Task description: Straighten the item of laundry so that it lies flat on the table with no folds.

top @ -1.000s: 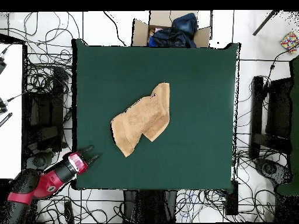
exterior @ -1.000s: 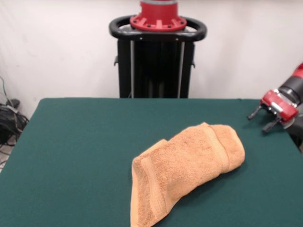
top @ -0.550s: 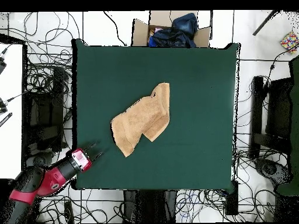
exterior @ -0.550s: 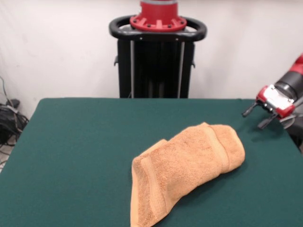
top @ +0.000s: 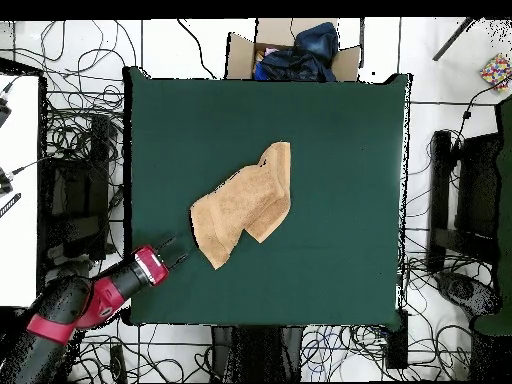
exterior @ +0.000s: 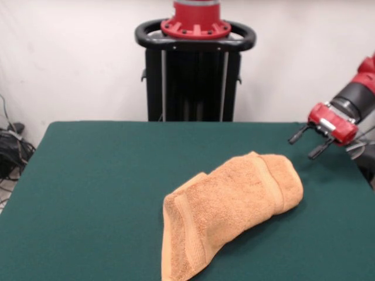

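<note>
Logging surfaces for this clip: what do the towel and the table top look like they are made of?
The towel looks like terry cloth: orange-tan, matte, with a fuzzy looped pile and a flatter woven band across it. The table top looks like dark green felt or similar fabric: even, matte, no shine. What lies under it cannot be seen.

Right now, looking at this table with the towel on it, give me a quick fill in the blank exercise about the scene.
1. The towel lies ____ rather than flat.
2. The table has a dark ____ top.
3. The gripper holds ____.
4. The gripper's fingers are spread ____.

Missing words: folded; green; nothing; open
</note>
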Action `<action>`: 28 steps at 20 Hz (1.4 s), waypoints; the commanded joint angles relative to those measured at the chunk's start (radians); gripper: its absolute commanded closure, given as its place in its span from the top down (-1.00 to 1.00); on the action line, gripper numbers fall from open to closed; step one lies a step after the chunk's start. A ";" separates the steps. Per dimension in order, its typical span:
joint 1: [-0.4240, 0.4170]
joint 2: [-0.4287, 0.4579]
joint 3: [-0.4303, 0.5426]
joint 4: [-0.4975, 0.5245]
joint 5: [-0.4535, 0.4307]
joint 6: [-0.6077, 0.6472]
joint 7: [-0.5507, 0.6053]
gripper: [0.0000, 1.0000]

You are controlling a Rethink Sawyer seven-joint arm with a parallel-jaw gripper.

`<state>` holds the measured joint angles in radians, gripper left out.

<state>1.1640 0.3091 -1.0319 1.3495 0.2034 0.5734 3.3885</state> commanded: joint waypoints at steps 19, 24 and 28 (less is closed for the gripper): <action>-0.074 0.041 0.196 -0.034 0.031 -0.127 0.087 1.00; -0.069 0.073 0.190 -0.065 0.041 -0.112 0.098 1.00; -0.061 0.106 0.171 -0.097 0.069 -0.084 0.134 1.00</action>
<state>1.1080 0.3417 -0.9891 1.3748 0.2034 0.5012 3.3885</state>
